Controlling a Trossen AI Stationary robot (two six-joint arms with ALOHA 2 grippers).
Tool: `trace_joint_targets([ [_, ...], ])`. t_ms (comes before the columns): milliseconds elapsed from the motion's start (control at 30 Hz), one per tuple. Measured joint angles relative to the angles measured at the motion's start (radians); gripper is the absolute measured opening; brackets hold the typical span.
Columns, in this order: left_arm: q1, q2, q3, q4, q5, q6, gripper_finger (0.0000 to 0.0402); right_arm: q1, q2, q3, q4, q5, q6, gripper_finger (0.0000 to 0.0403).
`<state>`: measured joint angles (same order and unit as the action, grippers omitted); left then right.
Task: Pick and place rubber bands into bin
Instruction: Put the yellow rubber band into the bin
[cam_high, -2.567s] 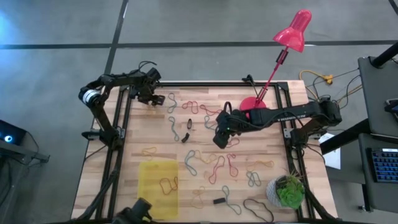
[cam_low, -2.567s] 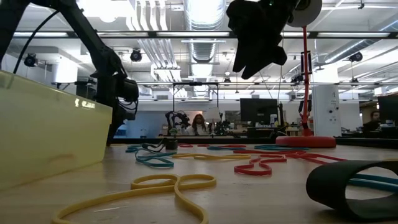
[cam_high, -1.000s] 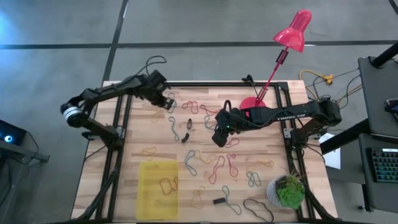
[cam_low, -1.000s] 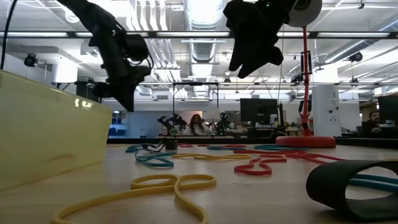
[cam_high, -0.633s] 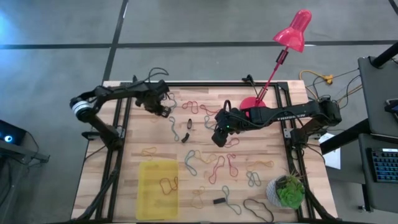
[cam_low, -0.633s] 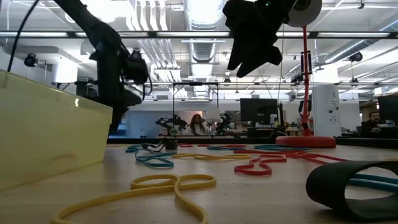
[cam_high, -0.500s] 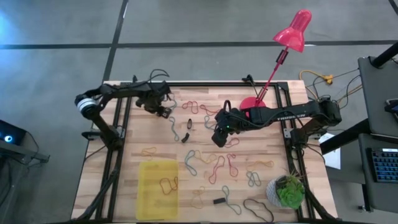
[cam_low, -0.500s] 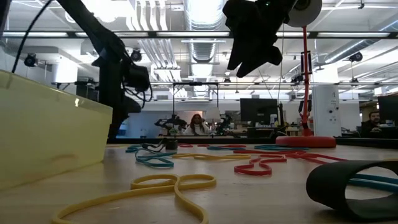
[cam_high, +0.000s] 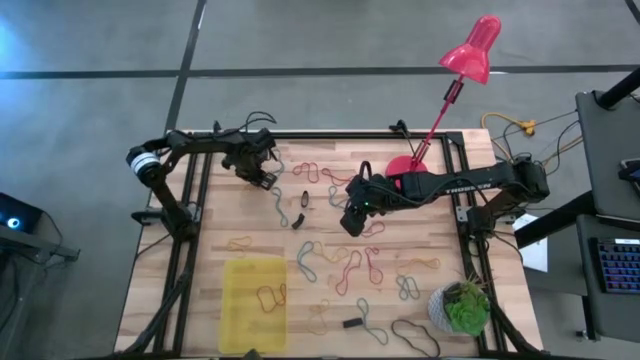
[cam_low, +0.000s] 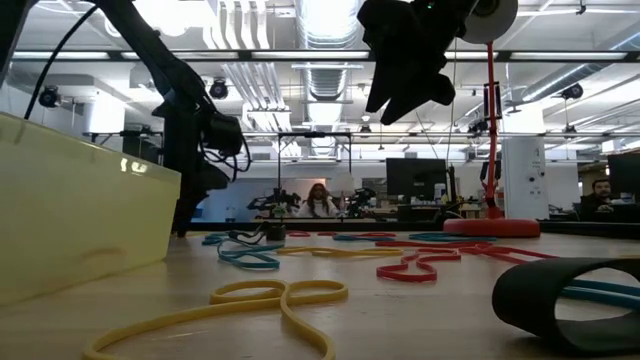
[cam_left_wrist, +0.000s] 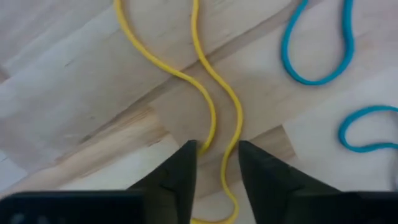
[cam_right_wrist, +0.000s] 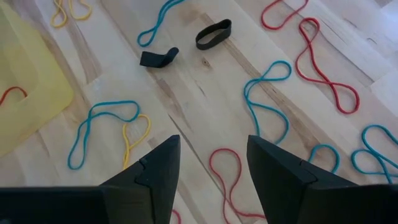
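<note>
Many rubber bands in red, blue, yellow and tan lie scattered on the wooden table (cam_high: 430, 240). The bin (cam_high: 254, 302), a yellow translucent tray, stands at the near left with a band lying in it. My left gripper (cam_left_wrist: 217, 152) is at the table's far left (cam_high: 262, 178). It points straight down, open, with its fingertips low on either side of a yellow rubber band (cam_left_wrist: 208, 93). My right gripper (cam_right_wrist: 211, 174) hangs open above the table's middle (cam_high: 352, 222), with nothing between its fingers. My left gripper comes at the yellow band from above, and the band's two strands (cam_left_wrist: 214, 134) run between its fingers as it lies flat on the table. One strand reaches the inner edge of one fingertip (cam_left_wrist: 189, 155). I cannot tell whether the fingers touch it.
A pink desk lamp (cam_high: 440, 110) stands at the far right and a potted plant (cam_high: 462, 308) at the near right corner, with a black cable loop (cam_high: 412, 335) beside it. Small dark pieces (cam_high: 300, 205) (cam_high: 352, 322) lie among the bands. A wide black band (cam_low: 570, 300) lies close to the low camera.
My left gripper has come down toward the table at its far left and has tipped until it points straight down over the yellow band. The bands have not moved.
</note>
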<state>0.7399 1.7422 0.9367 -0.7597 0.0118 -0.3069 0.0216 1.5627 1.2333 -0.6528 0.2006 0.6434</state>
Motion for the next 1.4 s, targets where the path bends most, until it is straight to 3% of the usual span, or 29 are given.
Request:
trace_joint_targets([
  [333, 0.001, 0.078, 0.001, 0.013, 0.073, 0.034, 0.0017, 0.000, 0.000, -0.001, -0.001, 0.000, 0.000, 0.0173],
  [533, 0.002, -0.005, 0.024, 0.001, 0.113, 0.033, 0.0001, 0.000, 0.000, -0.001, -0.001, 0.000, 0.003, 0.0173],
  [600, 0.002, -0.050, 0.031, 0.001, 0.117, 0.026, 0.0001, 0.000, 0.000, -0.001, -0.001, 0.001, 0.002, 0.0173],
  [767, -0.006, -0.200, 0.046, 0.039, 0.251, -0.001, 0.0000, -0.001, 0.000, -0.001, 0.000, 0.008, -0.008, 0.0173],
  [967, -0.038, -0.362, 0.044, 0.045, 0.264, -0.054, 0.0000, 0.000, 0.000, -0.001, 0.001, 0.009, -0.015, 0.0173],
  [1033, -0.041, -0.392, 0.033, 0.045, 0.221, -0.053, 0.0000, 0.000, 0.000, -0.001, 0.002, 0.009, -0.016, 0.0173],
  [1200, -0.043, -0.373, -0.004, 0.036, 0.119, -0.082, 0.0008, 0.000, 0.000, -0.001, 0.007, 0.009, -0.016, 0.0173],
  [1400, -0.042, -0.222, 0.023, 0.050, 0.060, -0.174, 0.0078, 0.000, 0.000, -0.001, 0.007, 0.009, -0.015, 0.0173],
])
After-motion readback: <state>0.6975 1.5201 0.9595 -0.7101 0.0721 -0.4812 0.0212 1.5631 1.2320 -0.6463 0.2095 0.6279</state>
